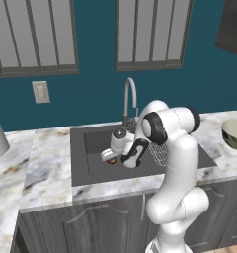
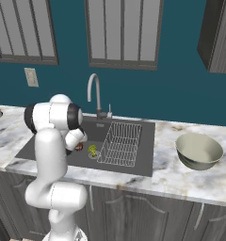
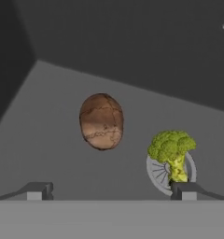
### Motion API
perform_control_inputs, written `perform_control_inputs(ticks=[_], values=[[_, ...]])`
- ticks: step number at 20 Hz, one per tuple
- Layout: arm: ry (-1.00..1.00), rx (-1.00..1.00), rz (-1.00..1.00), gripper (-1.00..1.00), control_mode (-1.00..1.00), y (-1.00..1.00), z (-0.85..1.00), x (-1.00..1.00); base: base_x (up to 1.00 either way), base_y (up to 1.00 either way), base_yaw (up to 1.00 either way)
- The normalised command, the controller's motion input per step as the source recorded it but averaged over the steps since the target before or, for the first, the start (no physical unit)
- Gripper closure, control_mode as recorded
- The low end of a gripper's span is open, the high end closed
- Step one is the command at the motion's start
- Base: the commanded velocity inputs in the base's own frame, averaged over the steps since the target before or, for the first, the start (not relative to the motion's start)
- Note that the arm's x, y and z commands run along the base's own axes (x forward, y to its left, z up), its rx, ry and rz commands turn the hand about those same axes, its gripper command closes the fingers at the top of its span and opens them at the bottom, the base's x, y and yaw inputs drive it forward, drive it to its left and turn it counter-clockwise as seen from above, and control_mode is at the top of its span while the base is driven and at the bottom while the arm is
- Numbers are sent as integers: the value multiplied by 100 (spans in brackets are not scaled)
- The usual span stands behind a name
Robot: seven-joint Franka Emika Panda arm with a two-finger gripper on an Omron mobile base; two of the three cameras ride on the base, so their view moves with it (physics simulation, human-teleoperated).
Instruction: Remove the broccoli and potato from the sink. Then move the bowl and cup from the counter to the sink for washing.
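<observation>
Inside the sink [image 3: 132, 70], the gripper [image 3: 111, 190] hangs with jaws spread wide above the potato [image 3: 101, 121], seemingly lining up a grasp; the broccoli [image 3: 172, 151] stands on the sink's drain.

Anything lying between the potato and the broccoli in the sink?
No. In the hand view only bare sink floor separates the potato from the broccoli, which stands over the drain.

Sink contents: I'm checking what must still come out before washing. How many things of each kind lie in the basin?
potato: 1
broccoli: 1
wire rack: 1
Total in the sink: 3
</observation>
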Motion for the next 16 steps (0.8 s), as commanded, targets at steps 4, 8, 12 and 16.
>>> perform_control_inputs(ticks=[4, 8, 12, 16], values=[[0, 0, -1, -100, -100, 3, -16, 6, 0, 0, 0], [0, 0, 0, -100, -100, 2, -13, 8, 0, 0, 0], [0, 0, 0, -100, -100, 0, -9, 11, 0, 0, 0], [0, 0, 0, -100, -100, 0, -7, 13, 0, 0, 0]])
